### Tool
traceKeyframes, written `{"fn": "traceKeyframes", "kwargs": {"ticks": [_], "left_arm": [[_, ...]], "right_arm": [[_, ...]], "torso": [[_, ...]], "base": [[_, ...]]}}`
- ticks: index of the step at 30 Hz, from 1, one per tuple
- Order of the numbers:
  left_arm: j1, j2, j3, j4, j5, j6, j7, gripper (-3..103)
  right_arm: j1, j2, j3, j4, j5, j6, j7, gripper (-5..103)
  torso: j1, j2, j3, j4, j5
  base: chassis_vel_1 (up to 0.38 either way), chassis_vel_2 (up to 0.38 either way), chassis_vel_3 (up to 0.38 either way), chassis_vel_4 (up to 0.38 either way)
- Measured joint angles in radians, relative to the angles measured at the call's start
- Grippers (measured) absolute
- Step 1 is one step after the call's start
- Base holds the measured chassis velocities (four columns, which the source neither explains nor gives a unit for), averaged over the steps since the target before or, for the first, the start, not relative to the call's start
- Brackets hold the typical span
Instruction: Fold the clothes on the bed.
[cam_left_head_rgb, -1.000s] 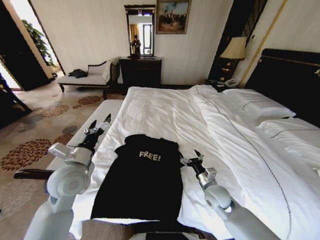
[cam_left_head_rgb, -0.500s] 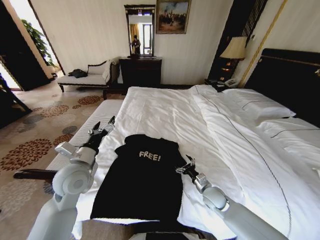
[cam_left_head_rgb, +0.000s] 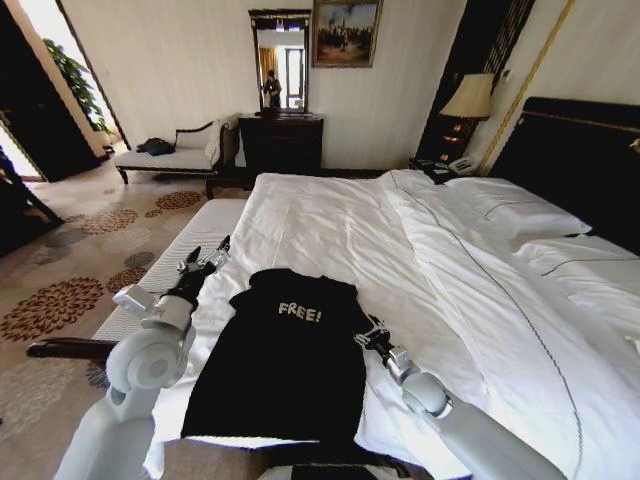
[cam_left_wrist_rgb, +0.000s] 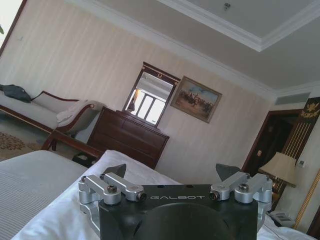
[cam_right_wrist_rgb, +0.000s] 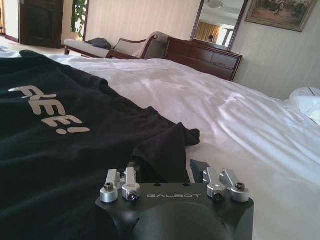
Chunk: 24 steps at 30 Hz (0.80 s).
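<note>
The clothes are one black T-shirt (cam_left_head_rgb: 280, 360) with white "FREE!" lettering, lying flat on the near left part of the bed (cam_left_head_rgb: 330, 220). My right gripper (cam_left_head_rgb: 368, 333) is low at the shirt's right sleeve. In the right wrist view this gripper (cam_right_wrist_rgb: 164, 167) is open with its jaws narrowed. The sleeve of the T-shirt (cam_right_wrist_rgb: 165, 145) lies between them on the white bed (cam_right_wrist_rgb: 240, 125). My left gripper (cam_left_head_rgb: 205, 258) hangs open above the bed's left edge, left of the shirt's collar and apart from it. In the left wrist view the left gripper (cam_left_wrist_rgb: 170, 172) holds nothing.
A pale bench (cam_left_head_rgb: 170, 280) with a dark wooden arm (cam_left_head_rgb: 60, 348) runs along the bed's left side. Pillows (cam_left_head_rgb: 520, 215) and a folded duvet lie to the right. A dresser (cam_left_head_rgb: 280, 145), a chaise (cam_left_head_rgb: 165, 158) and a lamp (cam_left_head_rgb: 468, 98) stand by the far wall.
My right gripper has dropped and moved left onto the shirt's right sleeve, and its jaws have narrowed. The left gripper has shifted only slightly.
</note>
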Motion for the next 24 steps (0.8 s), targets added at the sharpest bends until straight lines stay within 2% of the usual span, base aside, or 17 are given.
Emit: {"fn": "traceKeyframes", "kwargs": {"ticks": [3, 5, 8, 13, 14, 24], "left_arm": [[0.001, 0.0, -0.001, 0.0, 0.002, -0.002, -0.003, 100], [0.002, -0.001, -0.001, 0.0, 0.002, -0.002, -0.004, 100], [0.002, 0.0, -0.006, -0.003, -0.005, -0.002, -0.01, 100], [0.001, 0.006, -0.019, -0.003, -0.01, -0.003, -0.013, 100], [0.001, 0.007, -0.021, -0.003, -0.011, -0.003, -0.013, 100], [-0.008, 0.01, -0.023, 0.006, -0.015, -0.005, -0.016, 100]], "right_arm": [[-0.002, 0.003, 0.007, -0.002, 0.016, 0.007, -0.007, 40], [-0.003, 0.004, 0.008, -0.003, 0.018, 0.008, -0.009, 40], [-0.007, 0.005, 0.012, -0.002, 0.033, 0.013, -0.02, 24], [-0.012, 0.008, 0.015, 0.002, 0.056, 0.024, -0.038, 14], [-0.012, 0.01, 0.017, 0.002, 0.06, 0.027, -0.041, 3], [0.04, 0.003, 0.056, 0.04, 0.133, 0.02, -0.031, 0]], "torso": [[0.0, 0.0, 0.0, 0.0, 0.0], [0.0, 0.0, 0.0, 0.0, 0.0], [0.0, 0.0, 0.0, 0.0, 0.0], [0.0, 0.0, 0.0, 0.0, 0.0], [0.0, 0.0, 0.0, 0.0, 0.0], [0.0, 0.0, 0.0, 0.0001, 0.0]], "base": [[0.0, 0.0, 0.0, 0.0], [0.0, 0.0, 0.0, 0.0], [0.0, 0.0, 0.0, 0.0], [0.0, 0.0, 0.0, 0.0], [0.0, 0.0, 0.0, 0.0], [0.0, 0.0, 0.0, 0.0]]}}
